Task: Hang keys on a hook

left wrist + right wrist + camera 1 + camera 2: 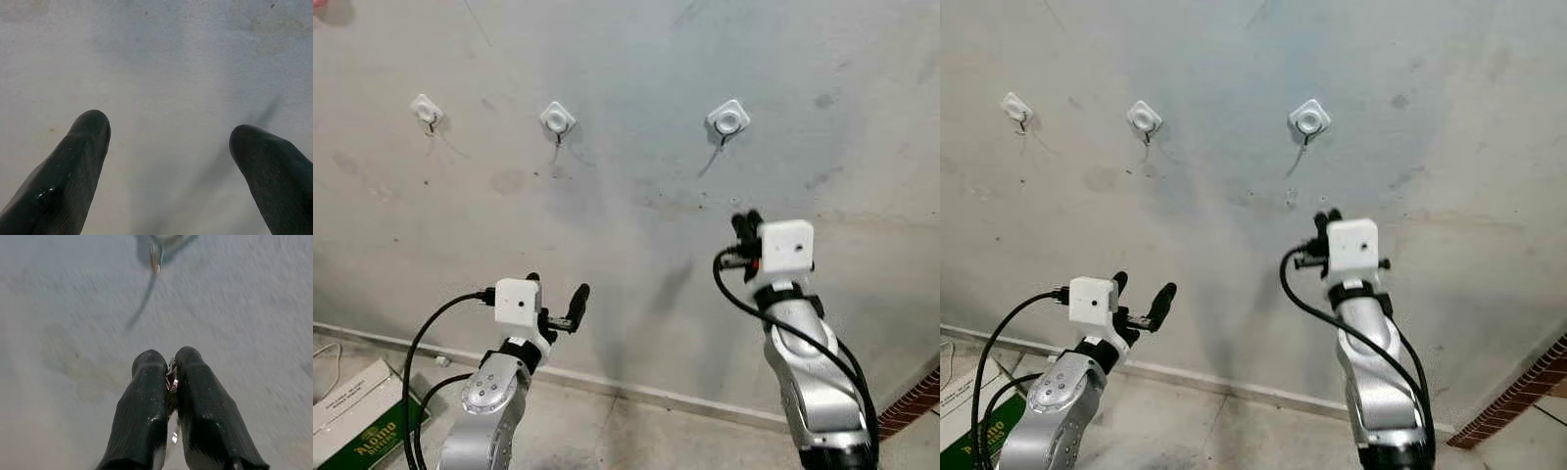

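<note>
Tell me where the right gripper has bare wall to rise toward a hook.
Bare wall runs from the right gripper, shut on something metallic, up to the right hook. Wall between that and the middle hook is bare too. The left gripper sits low, apart.

Matt rough wall [626, 196]; glossy plastic hooks [728, 119]

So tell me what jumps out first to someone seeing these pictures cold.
Three white hooks in a row on the stained grey wall: left hook, middle hook, right hook. Just below the right one, the right tool is raised toward the wall, its fingers pinched on something small and metallic, probably the keys. Lower down, the left tool faces bare wall, its fingers spread and holding nothing.
</note>
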{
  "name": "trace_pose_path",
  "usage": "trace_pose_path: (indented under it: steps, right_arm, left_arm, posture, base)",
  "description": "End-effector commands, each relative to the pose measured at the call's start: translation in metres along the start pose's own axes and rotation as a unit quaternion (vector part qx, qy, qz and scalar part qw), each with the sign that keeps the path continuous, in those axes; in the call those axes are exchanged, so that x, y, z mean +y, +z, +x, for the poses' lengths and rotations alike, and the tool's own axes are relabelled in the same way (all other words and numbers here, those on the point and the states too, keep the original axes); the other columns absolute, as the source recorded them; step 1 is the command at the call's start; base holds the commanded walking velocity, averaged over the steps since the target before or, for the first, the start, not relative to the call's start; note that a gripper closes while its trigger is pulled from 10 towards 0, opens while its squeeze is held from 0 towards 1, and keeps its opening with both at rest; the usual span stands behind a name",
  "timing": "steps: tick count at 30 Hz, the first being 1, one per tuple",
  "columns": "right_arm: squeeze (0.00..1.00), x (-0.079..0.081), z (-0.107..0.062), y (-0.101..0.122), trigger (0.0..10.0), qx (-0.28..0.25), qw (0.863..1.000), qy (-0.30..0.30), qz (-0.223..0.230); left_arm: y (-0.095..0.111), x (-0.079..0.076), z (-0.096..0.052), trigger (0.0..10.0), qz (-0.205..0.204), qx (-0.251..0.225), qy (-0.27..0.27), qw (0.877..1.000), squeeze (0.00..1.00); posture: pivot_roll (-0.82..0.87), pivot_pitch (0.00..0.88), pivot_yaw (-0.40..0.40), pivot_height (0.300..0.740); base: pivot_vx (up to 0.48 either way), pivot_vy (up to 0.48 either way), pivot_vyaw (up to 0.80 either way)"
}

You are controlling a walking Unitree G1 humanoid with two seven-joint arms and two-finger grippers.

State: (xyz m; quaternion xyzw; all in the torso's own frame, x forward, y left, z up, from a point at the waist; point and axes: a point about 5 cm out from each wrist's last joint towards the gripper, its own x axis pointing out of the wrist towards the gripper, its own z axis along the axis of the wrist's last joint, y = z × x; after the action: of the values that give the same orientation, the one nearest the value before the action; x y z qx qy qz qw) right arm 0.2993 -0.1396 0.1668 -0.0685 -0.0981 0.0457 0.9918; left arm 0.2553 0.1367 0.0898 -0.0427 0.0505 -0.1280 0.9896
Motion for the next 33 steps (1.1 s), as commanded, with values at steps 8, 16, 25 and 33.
trace_pose_path:
  steps: [8,16,25,33]
  right_arm:
    - [0.0,0.003,0.03,0.033,10.0,-0.063,0.998,0.018,0.027]
    - [0.0,0.002,0.042,0.053,10.0,-0.093,0.995,0.024,0.035]
    - [0.0,0.002,0.044,0.062,10.0,-0.112,0.992,0.036,0.035]
    - [0.0,0.011,0.046,0.077,10.0,-0.131,0.987,0.076,0.05]
  left_arm:
    - [0.004,0.003,0.001,10.0,0.01,0.002,0.012,1.0,0.0]
    - [0.005,0.003,0.002,10.0,0.012,0.0,0.011,1.0,0.0]
    - [0.033,-0.023,0.013,10.0,-0.014,-0.062,-0.108,0.992,0.0]
    - [0.038,-0.042,0.015,10.0,-0.036,-0.051,-0.19,0.98,0.0]
  posture:
    - [-0.03,0.0,0.102,0.74]
    - [-0.02,0.0,0.1,0.74]
    - [-0.03,0.0,0.102,0.74]
    - [-0.03,0.0,0.1,0.74]
  base:
    - [0.0,0.0,0.0]
    - [0.0,0.0,0.0]
    - [0.0,0.0,0.0]
    - [0.0,0.0,0.0]
